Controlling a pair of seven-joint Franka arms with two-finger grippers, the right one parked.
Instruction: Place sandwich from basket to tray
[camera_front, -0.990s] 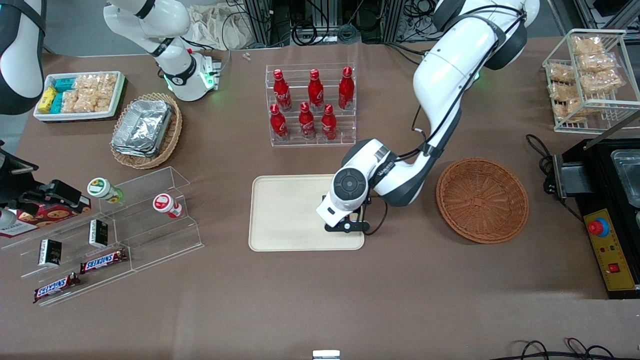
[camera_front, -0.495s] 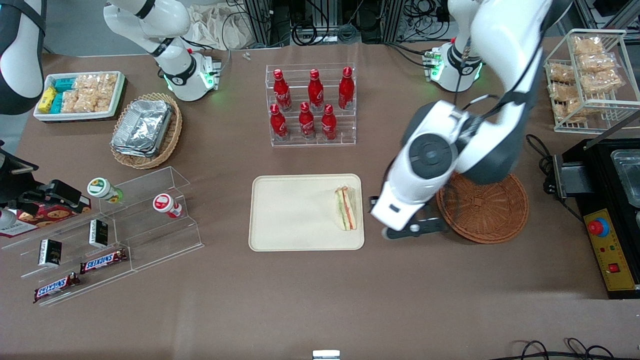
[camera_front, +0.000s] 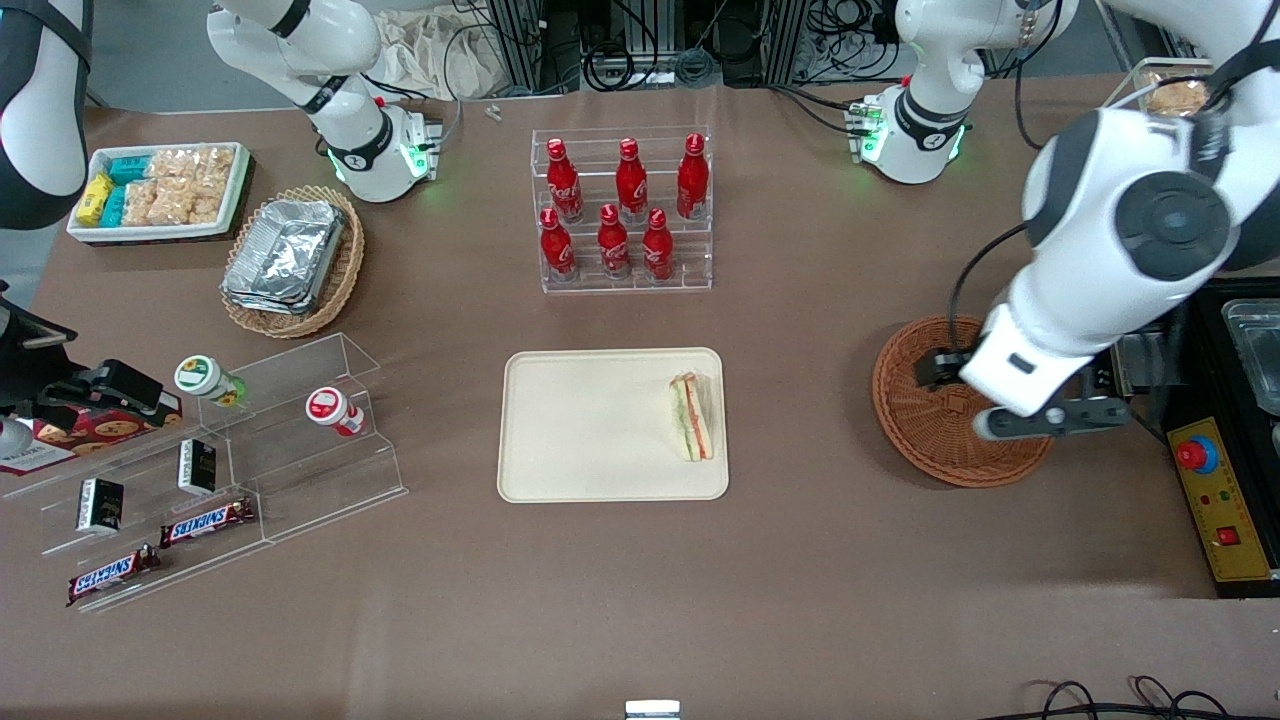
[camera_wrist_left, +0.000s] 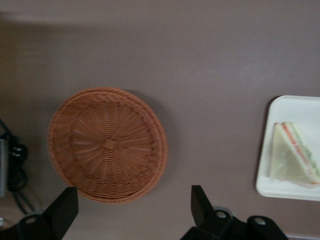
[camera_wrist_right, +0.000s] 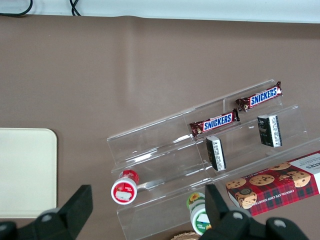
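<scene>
The front view looks steeply down on the whole bench (camera_front: 640, 600) from high up. The left wrist camera faces straight down from well above, past its end effector (camera_wrist_left: 135, 212), taking in the basket (camera_wrist_left: 107, 145), sandwich (camera_wrist_left: 292, 160) and tray (camera_wrist_left: 280, 187), all shared with the front view. The right wrist camera looks down on the tray's (camera_wrist_right: 25, 172) other end.

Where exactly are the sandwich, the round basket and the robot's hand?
sandwich (camera_front: 692, 417), front view, its middle.
basket (camera_front: 925, 440), front view, bare woven floor.
hand (camera_wrist_left: 134, 209), left wrist view, open, gap between fingertips.
</scene>
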